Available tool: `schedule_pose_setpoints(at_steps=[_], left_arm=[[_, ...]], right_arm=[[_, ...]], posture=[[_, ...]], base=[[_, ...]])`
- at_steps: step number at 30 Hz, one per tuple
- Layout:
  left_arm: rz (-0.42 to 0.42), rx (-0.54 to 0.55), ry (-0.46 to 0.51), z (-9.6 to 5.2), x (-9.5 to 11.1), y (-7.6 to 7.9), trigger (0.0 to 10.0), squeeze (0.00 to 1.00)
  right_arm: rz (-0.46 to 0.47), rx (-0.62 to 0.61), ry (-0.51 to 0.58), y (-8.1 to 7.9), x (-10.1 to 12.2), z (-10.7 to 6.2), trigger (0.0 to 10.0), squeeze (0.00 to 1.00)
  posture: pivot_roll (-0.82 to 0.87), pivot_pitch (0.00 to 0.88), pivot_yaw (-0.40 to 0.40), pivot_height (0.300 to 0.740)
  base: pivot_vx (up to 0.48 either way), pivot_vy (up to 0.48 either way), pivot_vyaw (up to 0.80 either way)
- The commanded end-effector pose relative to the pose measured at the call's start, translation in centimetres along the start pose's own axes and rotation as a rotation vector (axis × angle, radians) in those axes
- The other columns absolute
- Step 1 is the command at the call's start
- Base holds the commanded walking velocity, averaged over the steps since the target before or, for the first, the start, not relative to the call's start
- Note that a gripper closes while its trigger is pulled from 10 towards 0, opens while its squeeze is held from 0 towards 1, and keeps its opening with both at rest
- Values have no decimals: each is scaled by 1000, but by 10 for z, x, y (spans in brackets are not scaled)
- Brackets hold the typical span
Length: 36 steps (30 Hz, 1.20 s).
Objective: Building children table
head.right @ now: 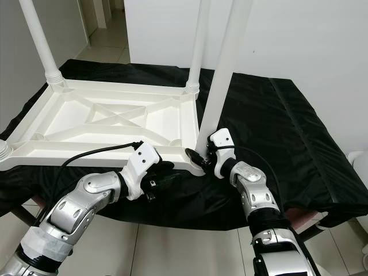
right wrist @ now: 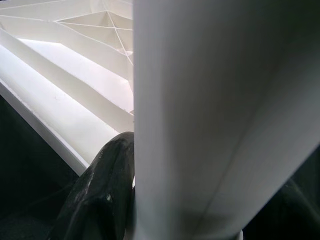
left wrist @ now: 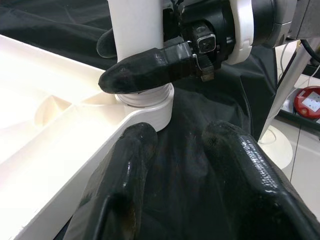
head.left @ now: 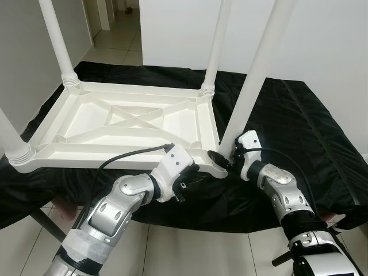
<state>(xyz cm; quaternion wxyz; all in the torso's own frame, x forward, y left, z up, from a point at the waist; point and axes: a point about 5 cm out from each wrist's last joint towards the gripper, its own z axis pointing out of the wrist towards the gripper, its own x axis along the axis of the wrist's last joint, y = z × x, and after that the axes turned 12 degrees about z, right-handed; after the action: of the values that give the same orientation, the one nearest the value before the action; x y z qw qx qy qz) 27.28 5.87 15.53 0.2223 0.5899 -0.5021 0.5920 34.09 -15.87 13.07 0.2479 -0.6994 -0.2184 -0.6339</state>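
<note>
The right gripper clasps the base of a white leg, fingers closed around it where it meets the corner of the upturned tabletop. The left gripper, fingers parted and holding nothing, sits just beside that corner. The tabletop lies on a black cloth.

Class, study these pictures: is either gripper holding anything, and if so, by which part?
The right gripper clamps the white table leg near its base, just above the corner socket of the upturned tabletop. The left gripper holds nothing.
</note>
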Motion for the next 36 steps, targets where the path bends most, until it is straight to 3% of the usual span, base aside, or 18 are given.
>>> schedule_pose_setpoints(at_steps=[1,12,18,21,23,27,31,36], left_arm=[[-1,-2,-3,-1,1,0,10000,0],[-7,-7,-9,-3,-1,2,10000,0],[-10,-12,-11,-3,-2,4,10000,0],[-11,-14,-12,-3,-2,5,10000,0],[-13,-22,-11,-2,-2,7,10000,0],[-13,-25,-11,-2,-2,8,10000,0],[-12,-25,-11,-2,-2,7,10000,0],[-11,-27,-9,-1,-2,7,10000,0]], right_arm=[[15,-29,-10,2,-3,-2,10000,0],[85,-163,30,-11,-4,5,10000,0],[187,-384,79,-19,-5,9,10000,0],[204,-425,97,-22,-6,9,10000,0],[234,-584,155,-32,-9,5,10000,0],[267,-698,193,-40,-10,3,10000,0],[330,-751,202,-53,-12,6,10000,0],[334,-732,219,-54,-8,8,10000,0]], posture=[[40,16,-39,740],[40,24,-38,740],[39,18,-39,740],[37,16,-39,740],[37,13,-42,740],[38,10,-44,740],[40,5,-44,740],[35,0,-45,740]], base=[[0,0,0],[0,0,0],[0,0,0],[0,0,0],[0,0,0],[0,0,0],[0,0,0],[0,0,0]])
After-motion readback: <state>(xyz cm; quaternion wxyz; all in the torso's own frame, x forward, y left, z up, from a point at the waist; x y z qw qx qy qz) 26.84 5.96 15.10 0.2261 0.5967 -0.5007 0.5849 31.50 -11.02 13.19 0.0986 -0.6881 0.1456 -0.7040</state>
